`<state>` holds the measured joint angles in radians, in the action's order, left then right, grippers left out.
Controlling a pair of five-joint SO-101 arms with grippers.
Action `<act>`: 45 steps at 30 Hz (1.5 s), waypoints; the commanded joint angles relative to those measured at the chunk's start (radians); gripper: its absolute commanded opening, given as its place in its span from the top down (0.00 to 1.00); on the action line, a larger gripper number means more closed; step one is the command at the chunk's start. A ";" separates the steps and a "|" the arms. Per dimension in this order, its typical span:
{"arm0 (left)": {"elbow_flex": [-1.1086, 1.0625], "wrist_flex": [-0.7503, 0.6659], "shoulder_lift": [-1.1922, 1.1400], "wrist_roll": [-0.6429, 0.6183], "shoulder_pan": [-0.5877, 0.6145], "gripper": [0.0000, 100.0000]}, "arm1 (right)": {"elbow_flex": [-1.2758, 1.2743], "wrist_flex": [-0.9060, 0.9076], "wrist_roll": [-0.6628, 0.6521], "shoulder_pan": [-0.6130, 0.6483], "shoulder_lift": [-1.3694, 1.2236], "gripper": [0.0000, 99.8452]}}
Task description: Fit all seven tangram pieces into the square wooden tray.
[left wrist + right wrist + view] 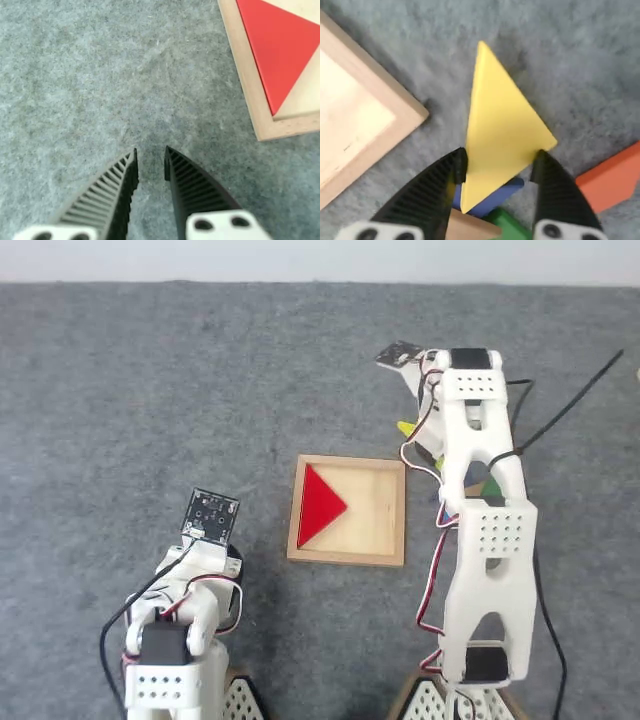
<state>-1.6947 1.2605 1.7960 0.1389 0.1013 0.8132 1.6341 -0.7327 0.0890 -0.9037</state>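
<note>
The right gripper (500,165) is clenched on the yellow triangle (497,135), with one black finger pressed to each side of the piece near its wide end. The triangle's sharp tip points away from the gripper, along the outside of the tray (405,117) near one of its corners. Directly under the held triangle lies a blue piece (495,197), with a green piece (512,225) and a plain wood-coloured piece (470,227) touching or overlapping it closer to the gripper's base. An orange piece (610,180) lies on the carpet farther from the tray than this cluster. In the high view, that arm reaches past the tray's far right corner, just outside it. Inside the tray, the red triangle (318,505) lies flat with its long edge against the left wall and its point aimed at the tray's middle. The rest of the tray floor is bare wood. The left gripper (150,152) hangs over the grey carpet (100,75) off the tray's near left corner, apart from the rim. Its fingers are drawn almost together with a thin slit between them and grip nothing.
</note>
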 commanded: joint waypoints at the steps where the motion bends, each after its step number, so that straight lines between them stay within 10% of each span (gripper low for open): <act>1: 0.012 0.003 0.021 0.011 0.002 0.91 | 0.064 0.015 0.028 -0.031 0.016 0.86; 20: 0.012 0.003 0.021 0.011 0.002 0.91 | 0.110 0.041 0.034 -0.228 0.018 0.86; 31: 0.012 0.003 0.021 0.011 0.002 0.91 | 0.110 0.021 0.005 -0.065 0.019 0.64; 45: 0.012 0.003 0.021 0.011 0.002 0.91 | 0.255 0.045 -0.083 -0.076 -0.236 0.74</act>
<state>-1.6947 1.2605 1.7960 0.1389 0.1013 1.0081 1.6694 -0.8017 0.0506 -1.1017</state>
